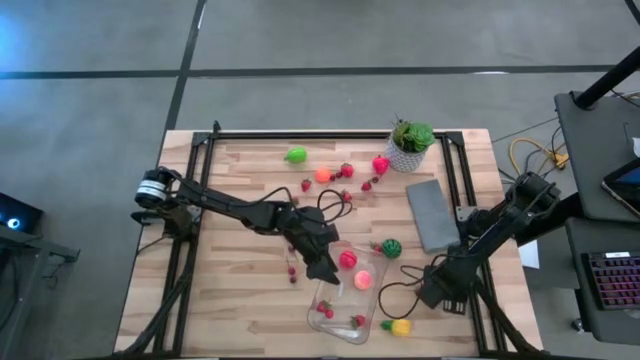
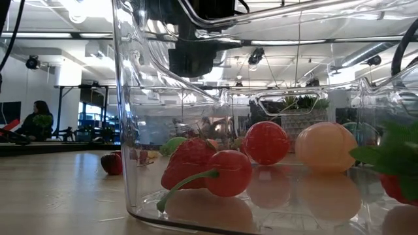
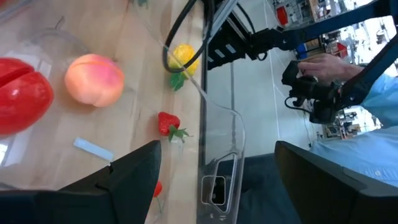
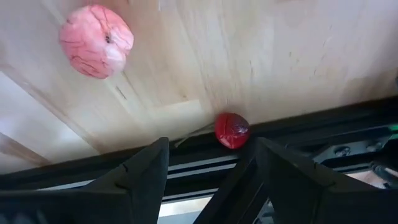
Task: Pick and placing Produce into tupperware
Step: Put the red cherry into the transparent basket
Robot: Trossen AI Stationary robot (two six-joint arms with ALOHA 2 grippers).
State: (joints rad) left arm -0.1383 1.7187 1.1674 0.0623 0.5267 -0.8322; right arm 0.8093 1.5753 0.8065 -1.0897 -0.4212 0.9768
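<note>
Left wrist view shows my left gripper [image 3: 211, 171] spread and empty above the tupperware [image 3: 221, 134], peach [image 3: 94, 79] well below and off to the side; I should lift straight up, clearing its wall.

From my station I can't make out any readable text, label, brand, number or sign in these views; nothing legible stands on the table, the container, the arms or in the room behind
</note>
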